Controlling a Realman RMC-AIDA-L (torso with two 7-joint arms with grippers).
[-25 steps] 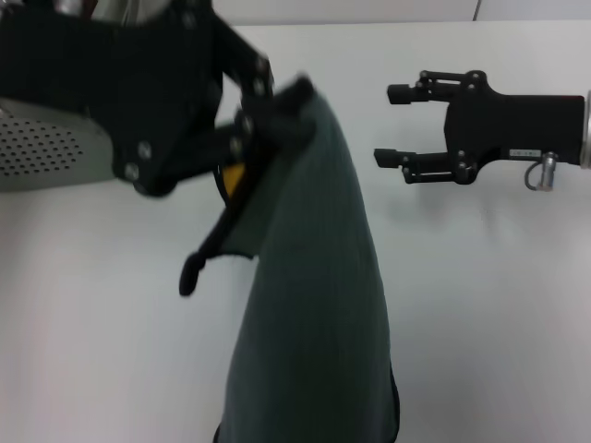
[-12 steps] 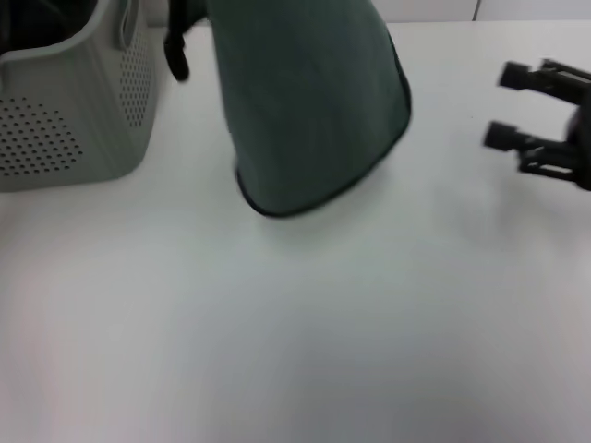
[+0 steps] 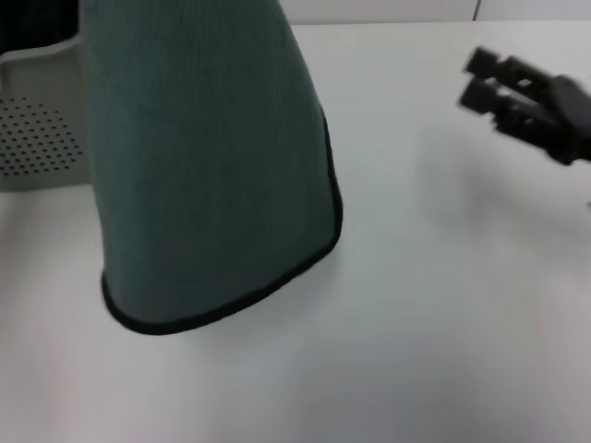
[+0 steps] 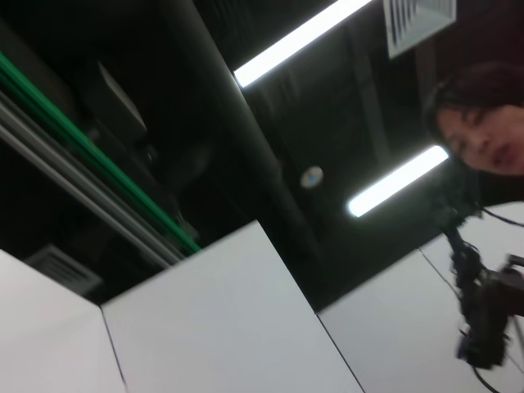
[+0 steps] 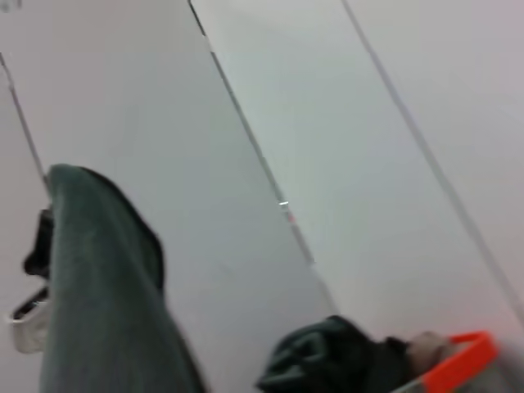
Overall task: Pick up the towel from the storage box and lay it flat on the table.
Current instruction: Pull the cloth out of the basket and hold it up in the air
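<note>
Hanging limp below the unseen left gripper, the soft dark green black-edged towel point(image 3: 203, 157) looks light; right gripper point(image 3: 494, 83), grip unclear, should take a lower corner

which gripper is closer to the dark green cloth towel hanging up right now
Left. The dark green cloth towel hangs from the left gripper, seen at its top edge in the right wrist view. The right gripper hovers apart, off to the towel's right.
</note>
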